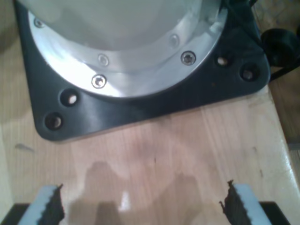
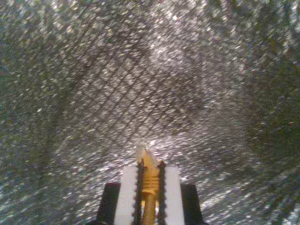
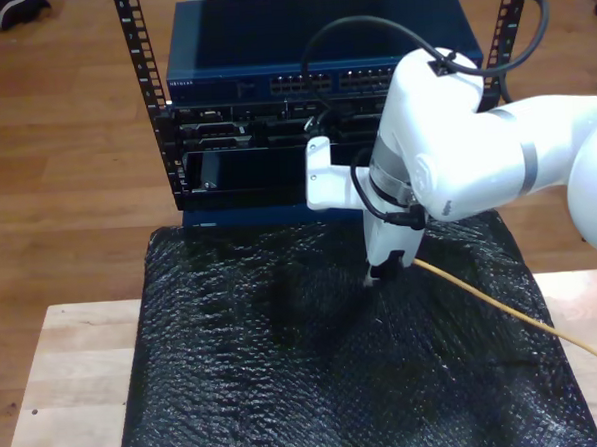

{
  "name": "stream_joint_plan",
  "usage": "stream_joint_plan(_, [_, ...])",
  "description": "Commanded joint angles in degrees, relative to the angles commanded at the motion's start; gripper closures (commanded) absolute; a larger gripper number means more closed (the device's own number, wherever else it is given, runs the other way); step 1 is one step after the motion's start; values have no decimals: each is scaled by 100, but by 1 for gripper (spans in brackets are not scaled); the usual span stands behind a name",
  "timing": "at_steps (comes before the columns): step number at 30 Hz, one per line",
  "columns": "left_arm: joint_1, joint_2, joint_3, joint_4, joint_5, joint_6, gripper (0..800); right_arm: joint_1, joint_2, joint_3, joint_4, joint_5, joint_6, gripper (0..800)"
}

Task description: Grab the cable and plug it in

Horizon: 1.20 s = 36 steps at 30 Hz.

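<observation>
— How many cables do we have in play?

— One long, thin yellow-orange network cable (image 3: 503,308). In the exterior view it runs from that view's lower right edge across the black, glittering bubble-textured mat (image 3: 287,384) up to the tip of the white arm. In the second wrist view its ribbed pale yellow boot and small clear plastic plug (image 2: 141,151) poke out ahead of the fingers.

— And my second gripper?

— My second gripper (image 2: 150,180) is clamped on the cable, its two toothed white pads (image 2: 129,192) pressed against the boot from either side, hanging just above the mat.

— My first gripper?

— My first gripper (image 1: 143,204) stands with its two serrated pads well apart and nothing between them, over a pale wooden tabletop (image 1: 187,150). Ahead of it we see one black mounting plate (image 1: 154,105) carrying one round silver flange (image 1: 140,75).

— What stands behind the mat?

— One dark rack (image 3: 275,155) between two perforated black rails, with one blue network switch (image 3: 320,57) on top showing a row of ports. The plug is well apart from those ports.
</observation>
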Motion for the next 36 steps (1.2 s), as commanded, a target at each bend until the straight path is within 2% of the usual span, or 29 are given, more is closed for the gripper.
stream_joint_plan(7, [0,0,0,0,0,0,0,70,-53,316,0,-958,-9,800])
stream_joint_plan(19, [0,0,0,-9,0,0,0,114,0,413,-18,-2048,-9,800])
stream_joint_plan(23, [0,0,0,-9,0,0,0,123,158,264,-53,-2470,-26,800])
stream_joint_plan(27, [0,0,0,-9,0,0,0,132,369,123,-185,-2585,35,800])
stream_joint_plan(30, [0,0,0,-9,0,0,0,141,378,202,-316,-3138,9,800])
stream_joint_plan(34, [0,0,0,-9,0,0,0,132,378,299,-818,-3341,35,800])
stream_joint_plan(36, [0,0,0,0,0,0,0,97,387,316,-879,-3411,44,800])
